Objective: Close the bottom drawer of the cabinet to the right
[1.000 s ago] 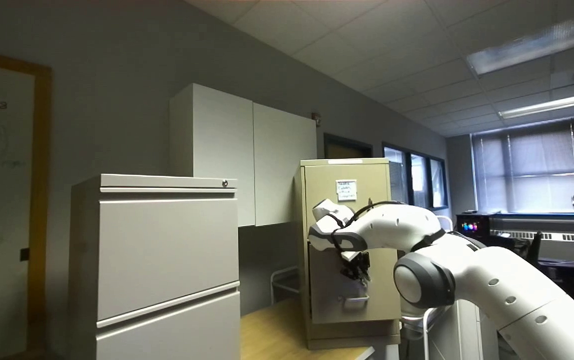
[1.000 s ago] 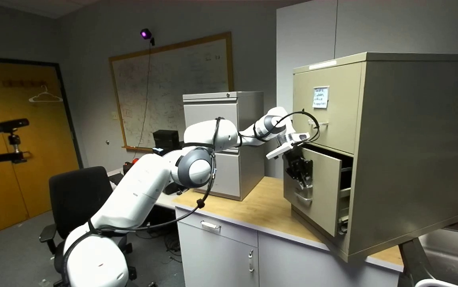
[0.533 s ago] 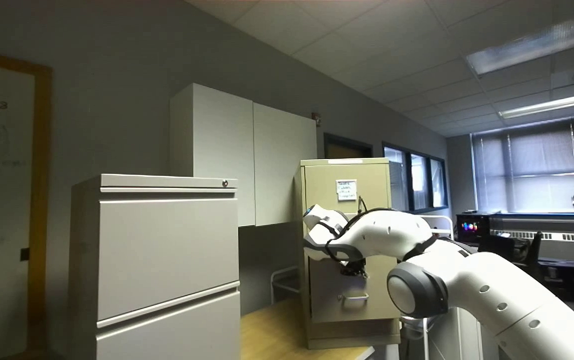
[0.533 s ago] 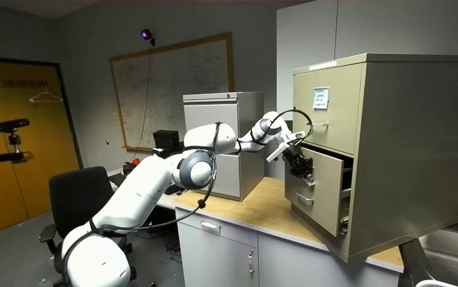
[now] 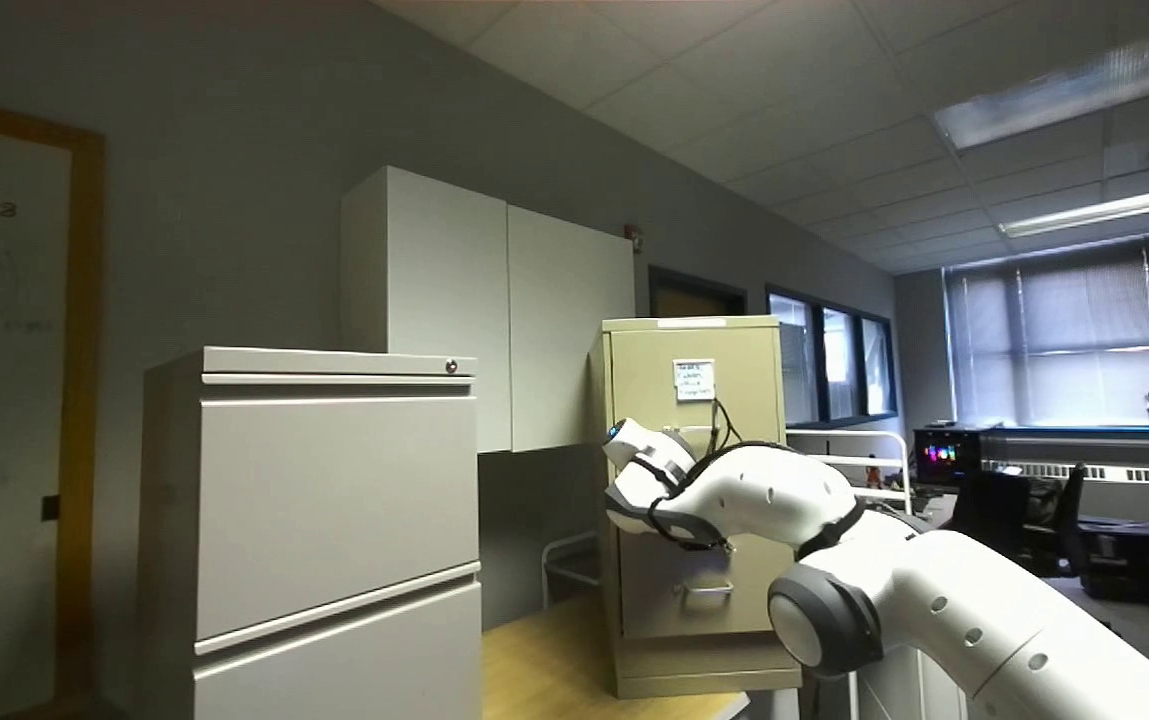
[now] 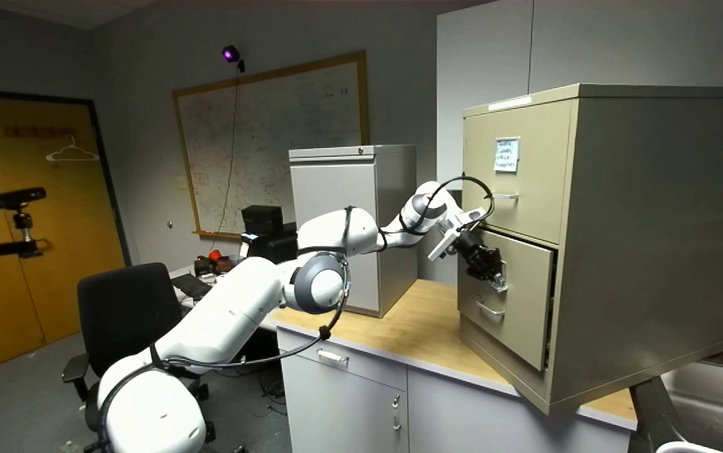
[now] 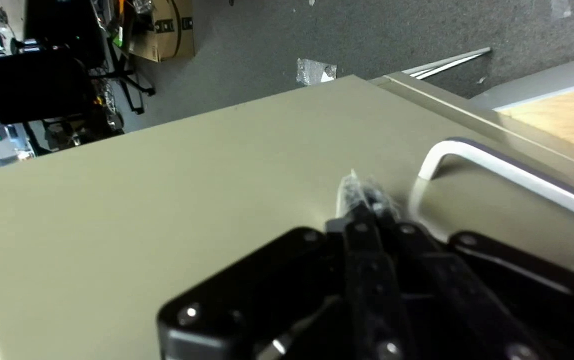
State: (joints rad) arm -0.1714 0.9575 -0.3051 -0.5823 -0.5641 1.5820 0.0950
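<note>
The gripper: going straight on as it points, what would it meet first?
Likely the front of the bottom drawer, above its handle; the shut gripper looks very close, but whether it touches is unclear.

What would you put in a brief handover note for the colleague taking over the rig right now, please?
Gripper: shut, nothing visible in it; its tips appear to touch the front of the bottom drawer, just above the handle.
Things: that drawer is in the beige cabinet, standing on the counter.
Done: the bottom drawer is mostly in; the upper drawer is closed.
Left: a narrow gap shows along the bottom drawer's edge in an exterior view. A straight push inward should probably finish it.
</note>
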